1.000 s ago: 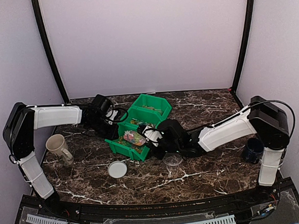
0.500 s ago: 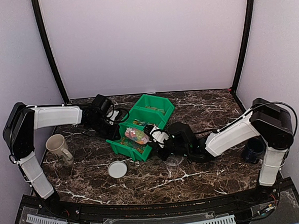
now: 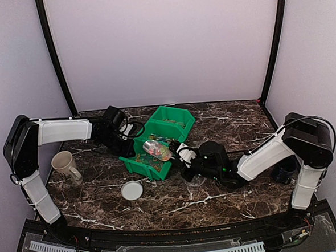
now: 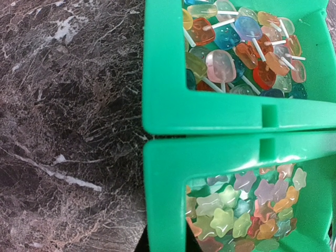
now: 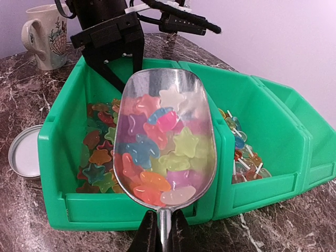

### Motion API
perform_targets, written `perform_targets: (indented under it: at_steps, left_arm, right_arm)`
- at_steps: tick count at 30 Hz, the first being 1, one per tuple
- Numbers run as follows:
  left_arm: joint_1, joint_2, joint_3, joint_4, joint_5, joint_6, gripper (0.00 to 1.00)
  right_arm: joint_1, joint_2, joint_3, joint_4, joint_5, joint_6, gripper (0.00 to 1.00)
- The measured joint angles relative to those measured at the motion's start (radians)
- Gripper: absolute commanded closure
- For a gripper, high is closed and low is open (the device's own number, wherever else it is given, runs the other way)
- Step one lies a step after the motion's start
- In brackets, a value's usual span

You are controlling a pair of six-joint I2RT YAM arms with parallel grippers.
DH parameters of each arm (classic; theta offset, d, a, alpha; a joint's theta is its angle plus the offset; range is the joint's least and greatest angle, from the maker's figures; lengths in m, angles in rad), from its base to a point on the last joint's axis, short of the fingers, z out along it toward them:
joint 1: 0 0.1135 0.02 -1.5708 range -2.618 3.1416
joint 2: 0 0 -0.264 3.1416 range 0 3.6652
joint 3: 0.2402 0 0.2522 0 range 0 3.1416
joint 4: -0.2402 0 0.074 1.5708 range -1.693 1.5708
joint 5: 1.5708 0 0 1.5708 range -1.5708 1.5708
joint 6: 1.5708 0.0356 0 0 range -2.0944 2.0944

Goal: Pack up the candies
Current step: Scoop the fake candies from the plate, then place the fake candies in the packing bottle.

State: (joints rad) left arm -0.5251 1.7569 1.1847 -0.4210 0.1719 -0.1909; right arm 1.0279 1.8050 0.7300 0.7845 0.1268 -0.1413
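Loaded scoop (image 5: 173, 94) of candies (image 5: 157, 157) over the green bin (image 5: 131, 212).
We found the right claw (image 5: 164, 233) clamped on its handle, above the near compartment; the left claw's (image 3: 126, 143) grip we could not tell.

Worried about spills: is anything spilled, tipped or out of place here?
Nothing stands out. The silver metal scoop in the right hand is heaped with star-shaped translucent candies above the green plastic bin, and no candy shows on the dark marble table.
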Motion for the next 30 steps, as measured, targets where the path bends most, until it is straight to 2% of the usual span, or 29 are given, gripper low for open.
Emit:
perform_targets:
  at_steps: [9, 16, 23, 30]
  left_arm:
    - [0.005, 0.0, 0.0, 0.0, 0.0, -0.008, 1.0]
    - [0.005, 0.0, 0.0, 0.0, 0.0, -0.008, 1.0]
    - [0.005, 0.0, 0.0, 0.0, -0.005, -0.008, 1.0]
    - [0.005, 0.0, 0.0, 0.0, -0.008, -0.008, 1.0]
  right_arm:
    - [-0.001, -0.031, -0.021, 0.022, -0.011, -0.004, 1.0]
    - [-0.001, -0.153, -0.036, -0.026, -0.01, -0.004, 1.0]
    - [-0.001, -0.363, -0.063, -0.192, 0.008, 0.002, 1.0]
    - [0.008, -0.552, -0.066, -0.472, 0.066, 0.071, 1.0]
